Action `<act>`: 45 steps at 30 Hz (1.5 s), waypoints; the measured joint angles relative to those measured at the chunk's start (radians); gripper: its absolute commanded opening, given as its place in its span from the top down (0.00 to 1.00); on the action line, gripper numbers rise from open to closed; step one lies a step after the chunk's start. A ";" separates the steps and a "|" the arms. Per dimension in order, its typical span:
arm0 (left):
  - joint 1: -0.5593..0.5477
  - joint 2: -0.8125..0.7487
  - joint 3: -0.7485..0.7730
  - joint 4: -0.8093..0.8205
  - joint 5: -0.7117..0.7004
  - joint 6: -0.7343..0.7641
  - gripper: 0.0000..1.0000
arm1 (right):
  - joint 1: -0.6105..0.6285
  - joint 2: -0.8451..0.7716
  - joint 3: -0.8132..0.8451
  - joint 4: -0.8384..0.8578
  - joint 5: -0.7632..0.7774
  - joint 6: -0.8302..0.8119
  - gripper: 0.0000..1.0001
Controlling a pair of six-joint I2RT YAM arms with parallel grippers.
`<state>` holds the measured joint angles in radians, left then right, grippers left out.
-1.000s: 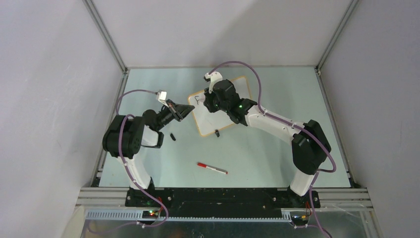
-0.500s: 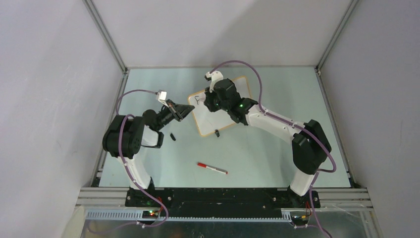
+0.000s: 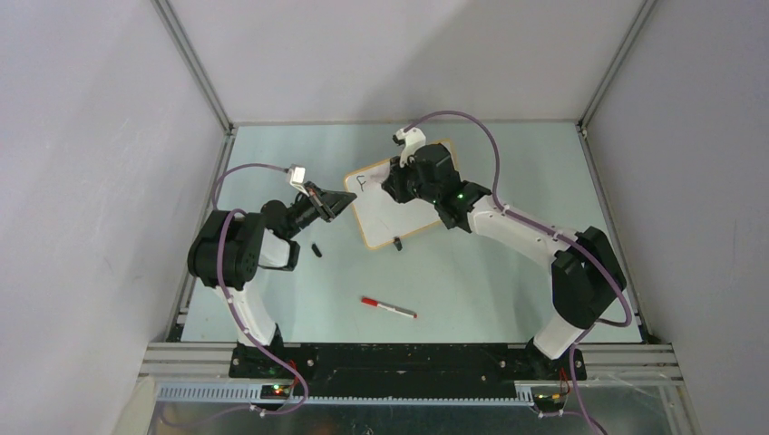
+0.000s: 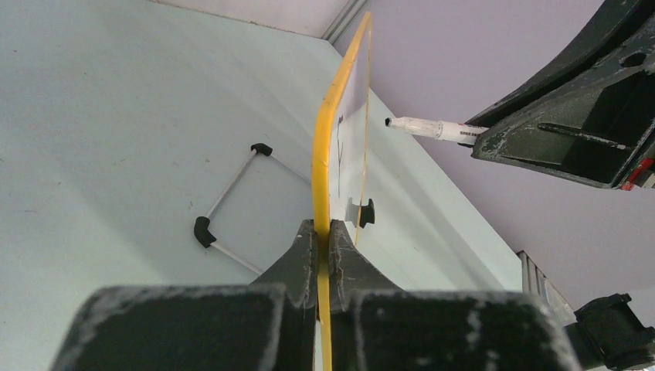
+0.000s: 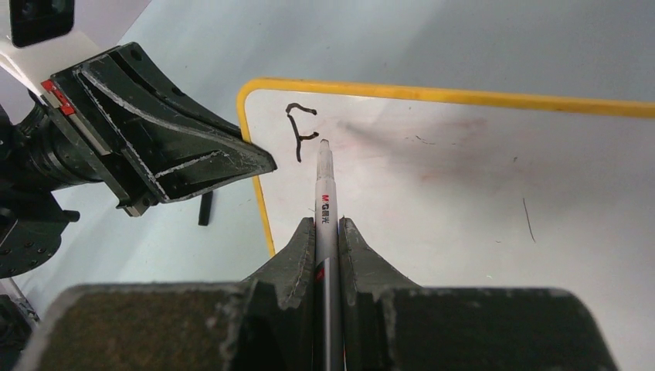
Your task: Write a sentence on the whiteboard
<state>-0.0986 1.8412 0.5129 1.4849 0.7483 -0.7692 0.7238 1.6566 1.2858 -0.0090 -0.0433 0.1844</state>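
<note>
Whiteboard (image 3: 385, 222), orange-framed, sits toward the far middle of the pale green worktop (image 3: 499, 290), skewed to its edges. The left pincer (image 3: 345, 201) is clamped narrow on the frame at the board's left edge, and the wrist view shows one finger on either face. The right pincer (image 5: 328, 232) holds a white marker (image 5: 323, 185) squeezed between its fingers and pointing at the board's far left corner. The sentence (image 5: 300, 131) so far is a single black f-like stroke there. The marker's tip is just right of it, though I cannot tell whether it touches. A red-capped pen (image 3: 388, 308) lies well apart, nearer the arm bases.
</note>
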 measured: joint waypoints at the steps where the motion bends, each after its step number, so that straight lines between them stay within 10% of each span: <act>1: 0.000 0.000 0.000 0.000 0.001 0.000 1.00 | 0.000 -0.001 -0.001 0.003 0.000 0.002 1.00; 45: -0.013 -0.009 0.024 -0.053 -0.003 0.020 1.00 | -0.060 -0.202 -0.055 0.249 0.063 -0.016 1.00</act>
<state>-0.1112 1.8324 0.5369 1.4322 0.7452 -0.7490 0.6640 1.4548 1.2312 0.2401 0.0196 0.1680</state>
